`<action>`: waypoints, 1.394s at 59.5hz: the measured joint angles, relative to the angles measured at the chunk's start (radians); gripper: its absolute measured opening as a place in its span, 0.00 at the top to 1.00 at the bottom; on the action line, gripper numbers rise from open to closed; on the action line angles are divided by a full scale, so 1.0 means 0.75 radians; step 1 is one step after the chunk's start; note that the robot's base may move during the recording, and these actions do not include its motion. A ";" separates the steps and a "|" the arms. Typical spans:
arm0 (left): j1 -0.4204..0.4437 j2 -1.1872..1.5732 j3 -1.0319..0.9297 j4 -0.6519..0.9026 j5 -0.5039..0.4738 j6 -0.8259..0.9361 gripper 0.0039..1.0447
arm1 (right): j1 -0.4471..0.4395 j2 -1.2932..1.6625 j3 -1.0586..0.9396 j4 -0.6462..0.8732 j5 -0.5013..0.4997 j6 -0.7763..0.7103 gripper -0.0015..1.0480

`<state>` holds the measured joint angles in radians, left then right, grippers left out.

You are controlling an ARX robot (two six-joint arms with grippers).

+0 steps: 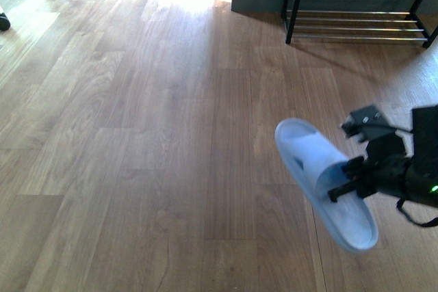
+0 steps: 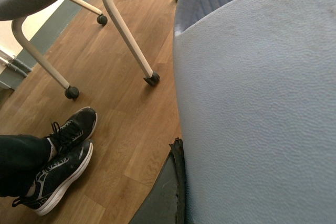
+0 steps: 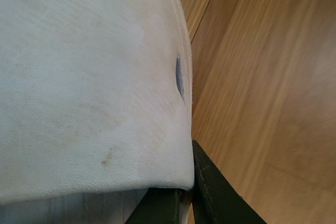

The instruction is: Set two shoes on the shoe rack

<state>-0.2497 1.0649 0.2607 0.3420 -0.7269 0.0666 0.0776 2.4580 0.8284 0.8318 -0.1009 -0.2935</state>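
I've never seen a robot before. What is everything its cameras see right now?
slides: two, pale blue, one lifted at front right, one filling the left wrist view
shoe rack: one, black frame with chrome rods, far right on the floor
floor: one, brown wood, under everything
chair: one, white legs on black castors, left wrist view only
person's sneakers: two, black with white soles, near the chair
right gripper: one, black, clamped on the lifted slide
left gripper: one, dark, one finger showing against the other slide
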 joint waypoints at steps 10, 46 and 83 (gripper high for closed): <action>0.000 0.000 0.000 0.000 0.001 0.000 0.98 | -0.024 -0.519 -0.234 -0.093 -0.026 -0.085 0.98; 0.000 0.000 0.000 0.000 0.000 0.000 0.98 | 0.016 -2.196 -0.629 -0.774 -0.103 -0.127 0.98; 0.000 -0.001 0.000 0.000 0.000 0.000 0.98 | 0.017 -2.195 -0.639 -0.778 -0.105 -0.127 0.98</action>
<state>-0.2497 1.0645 0.2607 0.3420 -0.7269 0.0666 0.0906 0.8116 0.3492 0.2481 -0.1795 -0.3889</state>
